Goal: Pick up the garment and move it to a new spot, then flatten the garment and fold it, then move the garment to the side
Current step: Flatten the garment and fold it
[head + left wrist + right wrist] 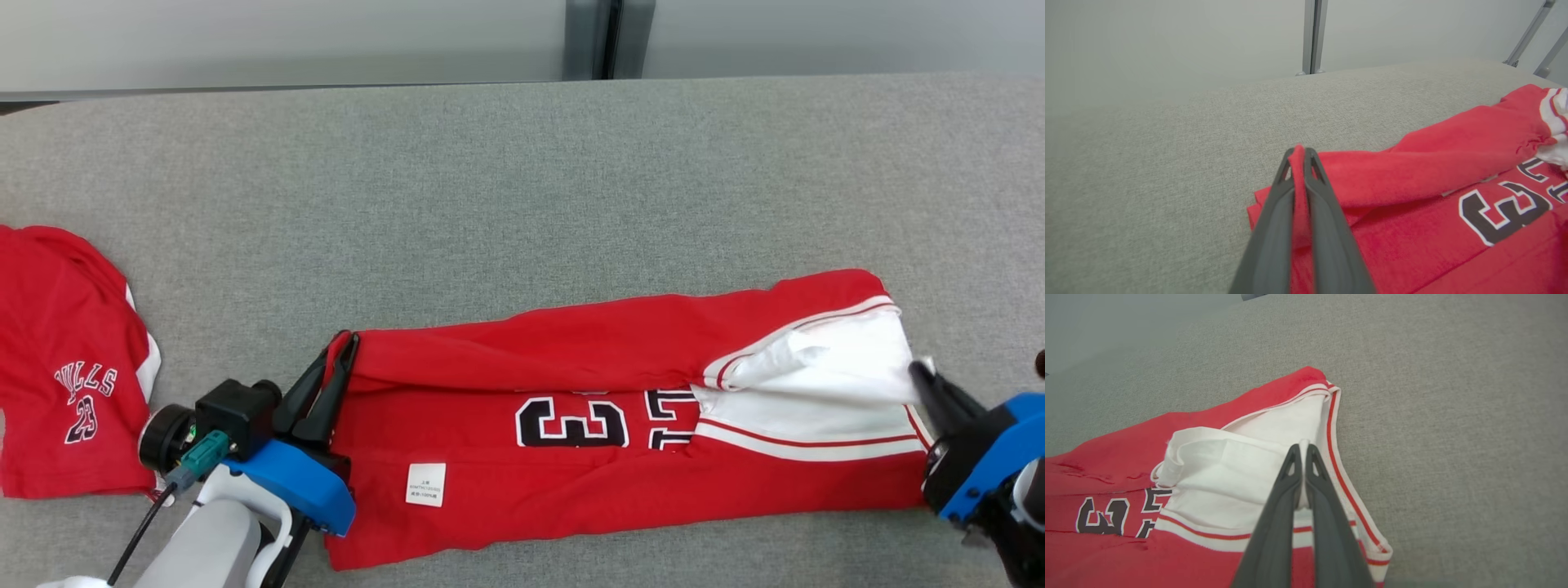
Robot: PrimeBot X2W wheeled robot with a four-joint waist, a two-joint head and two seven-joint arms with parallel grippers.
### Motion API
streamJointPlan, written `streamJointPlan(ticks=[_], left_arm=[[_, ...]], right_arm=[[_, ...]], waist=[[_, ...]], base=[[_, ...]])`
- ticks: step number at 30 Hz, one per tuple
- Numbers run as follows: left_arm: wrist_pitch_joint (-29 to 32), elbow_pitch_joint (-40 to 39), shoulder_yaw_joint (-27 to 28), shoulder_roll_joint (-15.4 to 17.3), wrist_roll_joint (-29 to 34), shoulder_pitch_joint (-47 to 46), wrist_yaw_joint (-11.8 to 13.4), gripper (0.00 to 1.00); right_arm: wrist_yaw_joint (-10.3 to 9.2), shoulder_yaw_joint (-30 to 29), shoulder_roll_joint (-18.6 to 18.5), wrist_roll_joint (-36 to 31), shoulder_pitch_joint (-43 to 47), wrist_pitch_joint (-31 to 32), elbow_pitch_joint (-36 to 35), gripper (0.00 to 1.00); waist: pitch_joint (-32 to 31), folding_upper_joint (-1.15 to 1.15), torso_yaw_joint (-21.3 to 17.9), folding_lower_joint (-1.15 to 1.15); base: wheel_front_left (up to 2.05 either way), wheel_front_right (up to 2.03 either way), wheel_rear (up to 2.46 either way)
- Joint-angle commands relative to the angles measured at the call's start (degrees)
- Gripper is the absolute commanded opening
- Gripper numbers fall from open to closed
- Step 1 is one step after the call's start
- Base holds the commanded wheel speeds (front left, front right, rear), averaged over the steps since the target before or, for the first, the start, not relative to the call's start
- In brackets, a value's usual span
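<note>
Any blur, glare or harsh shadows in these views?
Head view: even soft light, jersey print sharp, no glare. Left wrist view: left end effector slightly soft near the lens. Right wrist view: right end effector likewise; white panel bright, folds readable.

Grey fabric tabletop (pixel 522 180), red number-23 garment (pixel 65 367) at left edge, pale wall (pixel 277 41)

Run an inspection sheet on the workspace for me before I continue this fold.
Surface: grey woven table top.
Job's things: red jersey laid lengthwise, far edge folded over its number.
Clutter: second red garment at the left.
Hands: left hand shut on the jersey's red edge; right hand shut on its white part.
Cables: black cable by the left forearm.
Surroundings: pale wall, grey post behind the table.
</note>
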Motion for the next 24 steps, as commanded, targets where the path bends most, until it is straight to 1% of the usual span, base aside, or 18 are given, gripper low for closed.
streamJointPlan(ticks=[1,5,10,13,19,24], left_arm=[[-0.3,0.1,0.9,-0.1,0.2,0.7,0.0,1.00],[-0.3,-1.0,4.7,-2.3,0.6,2.8,0.2,1.00],[-0.3,-3.8,11.6,-5.2,1.3,6.3,0.6,1.00],[-0.3,-4.5,14.9,-6.6,1.8,7.5,0.5,1.00],[-0.3,-4.1,18.9,-7.8,2.9,7.1,0.3,1.00],[-0.3,-3.0,20.7,-7.4,3.4,5.9,0.2,1.00]], right_arm=[[0.01,0.2,0.1,0.6,1.4,0.4,-0.2,1.00],[0.01,0.7,0.0,1.0,4.1,1.6,-1.1,1.00],[0.01,-0.7,-0.2,0.1,5.8,-0.7,-3.0,1.00],[0.01,-1.6,-0.2,-1.0,5.7,-2.6,-3.5,1.00],[0.01,-1.7,0.1,-3.2,2.9,-5.2,-0.3,1.00],[0.01,-1.5,0.5,-5.4,-0.3,-6.2,6.2,1.00]], waist=[[-0.2,0.00,0.0,0.01],[-1.2,0.00,0.5,0.01],[-3.2,0.00,1.1,0.01],[-4.3,0.00,1.5,0.01],[-5.6,0.00,1.7,0.01],[-5.5,0.00,1.7,0.01]], base=[[0.00,0.00,0.00],[0.00,0.00,0.00],[0.00,0.00,0.00],[0.00,0.00,0.00],[0.00,0.00,0.00],[0.00,0.00,0.00]])
